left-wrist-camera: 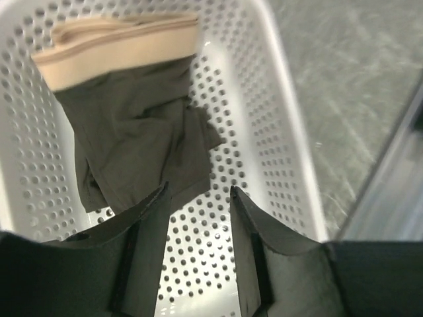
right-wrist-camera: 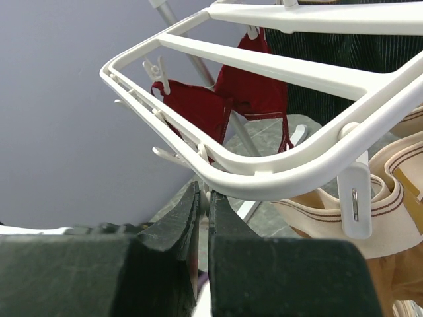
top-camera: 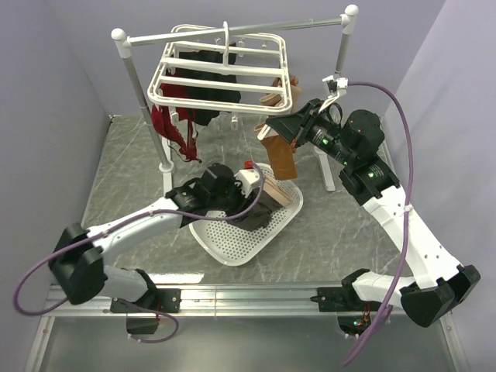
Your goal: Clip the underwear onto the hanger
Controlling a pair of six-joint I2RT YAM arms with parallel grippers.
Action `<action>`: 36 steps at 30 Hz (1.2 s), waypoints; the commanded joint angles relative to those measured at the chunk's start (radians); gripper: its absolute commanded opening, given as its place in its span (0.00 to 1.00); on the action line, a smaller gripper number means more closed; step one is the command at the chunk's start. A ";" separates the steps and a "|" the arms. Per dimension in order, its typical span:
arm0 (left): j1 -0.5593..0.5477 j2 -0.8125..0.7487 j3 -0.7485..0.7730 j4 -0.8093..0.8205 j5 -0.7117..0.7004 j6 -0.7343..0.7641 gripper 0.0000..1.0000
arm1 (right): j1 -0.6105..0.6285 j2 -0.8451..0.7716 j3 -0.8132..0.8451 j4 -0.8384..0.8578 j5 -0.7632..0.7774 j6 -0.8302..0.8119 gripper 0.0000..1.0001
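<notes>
Grey tabletop (top-camera: 116,178), perforated basket (left-wrist-camera: 264,119) ringing the underwear (left-wrist-camera: 139,132) below released left gripper (left-wrist-camera: 198,191), right gripper (right-wrist-camera: 203,195) clenched by hanger (right-wrist-camera: 277,172).

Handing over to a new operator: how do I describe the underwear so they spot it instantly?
Find the white perforated basket in front of the hanger. The underwear lies inside it, by the left gripper. It is dark grey-brown with a pale beige waistband, unlike the red garment hanging above.
</notes>
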 commanded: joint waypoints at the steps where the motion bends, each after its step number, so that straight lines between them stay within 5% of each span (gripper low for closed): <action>1: 0.002 0.034 0.004 0.109 -0.083 -0.049 0.45 | -0.008 0.001 0.049 0.006 0.000 0.017 0.00; 7: 0.002 0.155 -0.052 0.349 -0.153 -0.047 0.48 | -0.008 0.001 0.047 0.003 -0.002 0.015 0.00; 21: 0.055 0.486 0.123 0.380 -0.231 -0.104 0.53 | -0.011 0.005 0.041 0.012 -0.009 0.027 0.00; 36: 0.055 0.558 0.134 0.381 -0.242 -0.150 0.12 | -0.010 0.012 0.046 -0.002 -0.011 0.018 0.00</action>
